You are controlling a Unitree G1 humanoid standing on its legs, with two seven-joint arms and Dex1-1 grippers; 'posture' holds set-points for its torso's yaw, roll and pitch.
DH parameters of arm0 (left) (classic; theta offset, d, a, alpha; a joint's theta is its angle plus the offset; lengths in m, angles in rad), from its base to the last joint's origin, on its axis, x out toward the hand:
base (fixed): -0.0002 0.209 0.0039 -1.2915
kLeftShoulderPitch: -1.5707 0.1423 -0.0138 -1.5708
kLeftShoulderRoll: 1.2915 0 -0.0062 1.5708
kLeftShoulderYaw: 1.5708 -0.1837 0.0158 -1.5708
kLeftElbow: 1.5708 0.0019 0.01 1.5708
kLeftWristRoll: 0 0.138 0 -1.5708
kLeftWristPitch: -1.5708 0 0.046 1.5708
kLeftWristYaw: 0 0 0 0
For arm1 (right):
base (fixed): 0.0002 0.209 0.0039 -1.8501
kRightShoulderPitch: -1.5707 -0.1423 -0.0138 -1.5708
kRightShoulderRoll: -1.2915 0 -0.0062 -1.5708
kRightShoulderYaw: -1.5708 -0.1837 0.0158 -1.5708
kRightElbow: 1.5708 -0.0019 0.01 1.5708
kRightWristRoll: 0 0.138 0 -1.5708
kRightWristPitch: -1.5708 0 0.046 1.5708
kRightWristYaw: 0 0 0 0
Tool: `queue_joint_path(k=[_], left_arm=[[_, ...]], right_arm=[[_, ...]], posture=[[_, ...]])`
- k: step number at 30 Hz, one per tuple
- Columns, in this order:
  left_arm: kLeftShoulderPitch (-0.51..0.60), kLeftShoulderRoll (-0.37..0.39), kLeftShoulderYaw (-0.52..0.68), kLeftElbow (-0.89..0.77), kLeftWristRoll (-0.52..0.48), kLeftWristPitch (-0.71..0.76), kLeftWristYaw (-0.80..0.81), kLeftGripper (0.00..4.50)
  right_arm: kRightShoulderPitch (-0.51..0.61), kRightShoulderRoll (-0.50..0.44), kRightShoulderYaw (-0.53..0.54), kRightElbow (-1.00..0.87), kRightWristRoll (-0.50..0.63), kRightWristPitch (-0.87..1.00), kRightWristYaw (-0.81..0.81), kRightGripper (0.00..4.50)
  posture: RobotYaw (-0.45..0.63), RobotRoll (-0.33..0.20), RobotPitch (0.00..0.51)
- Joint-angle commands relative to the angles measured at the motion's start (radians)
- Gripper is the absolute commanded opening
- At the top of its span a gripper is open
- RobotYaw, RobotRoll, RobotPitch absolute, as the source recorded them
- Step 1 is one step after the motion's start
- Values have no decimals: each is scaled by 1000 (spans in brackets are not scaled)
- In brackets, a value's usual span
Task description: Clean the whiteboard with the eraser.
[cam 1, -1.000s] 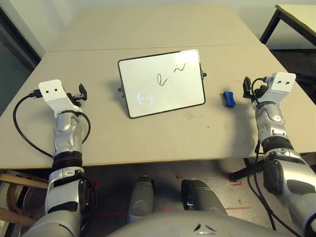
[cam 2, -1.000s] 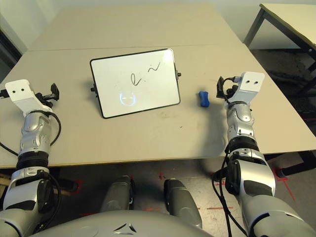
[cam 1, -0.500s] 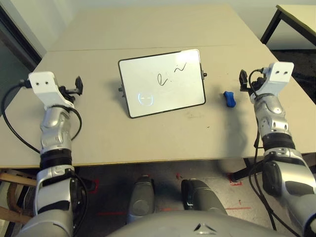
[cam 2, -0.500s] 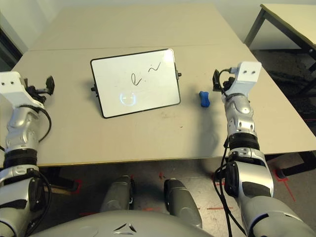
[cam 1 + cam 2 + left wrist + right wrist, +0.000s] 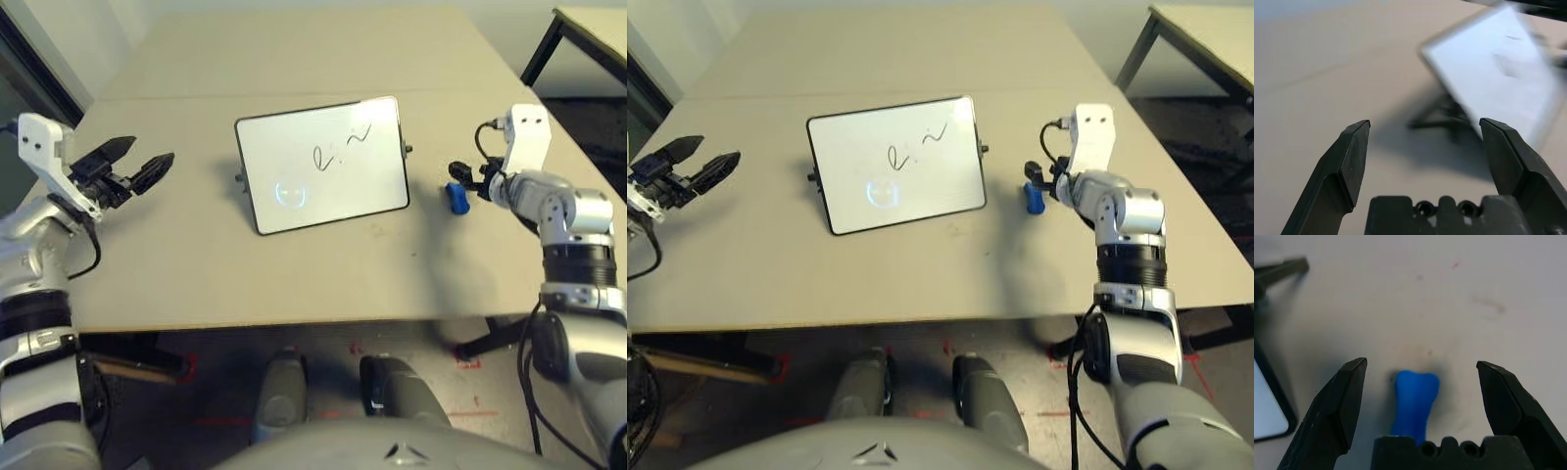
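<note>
Our R wrist cam shows the eraser (image 5: 1414,399) lying on the table (image 5: 1459,293) betw the right gripper (image 5: 1420,382) fingers, spread, not touching; left gripper (image 5: 132,168) also spread, whiteboard (image 5: 323,162) scribbled.

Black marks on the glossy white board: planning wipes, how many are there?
2: a loop near the middle of the glossy white board, a wavy stroke toward its far right corner. Fainter traces may be hidden by glare.

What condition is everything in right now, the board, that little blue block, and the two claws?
whiteboard: propped up at a tilt on the table, black scribbles not yet wiped.
eraser: lying on the table right of the board, not gripped.
right gripper: open, poised over the eraser, a finger on either side.
left gripper: open, holding nothing, off to the board's left.
table: bare beige top, a few faint marks.
</note>
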Motion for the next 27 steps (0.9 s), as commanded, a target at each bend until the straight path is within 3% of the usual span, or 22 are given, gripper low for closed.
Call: queue_joint_path(k=[1,7,9,11,17,19,27], left_arm=[[12,29,-23,-57,-39,85,-76,4500],[29,34,-23,-106,-42,137,-114,4500],[25,36,-22,-104,-38,141,-121,4500],[16,40,-26,-96,-32,141,-127,4500],[-6,39,-34,-87,-24,141,-134,4500],[-15,36,-40,-80,-20,139,-135,4500],[-49,26,-70,-52,-5,125,-145,4500]], right_arm=[[-5,-9,29,34,-25,20,13,4470],[15,-2,27,83,-38,24,23,4470],[22,0,14,86,-36,37,18,4082],[27,-1,6,86,-33,45,18,3492],[46,-12,18,21,-34,67,41,1047],[54,-32,49,-41,-36,83,64,428],[76,-114,183,-275,-35,35,199,259]], posture=[[323,0,68],[325,0,64],[322,0,63],[321,0,62],[308,0,61],[303,0,60],[278,0,67]])
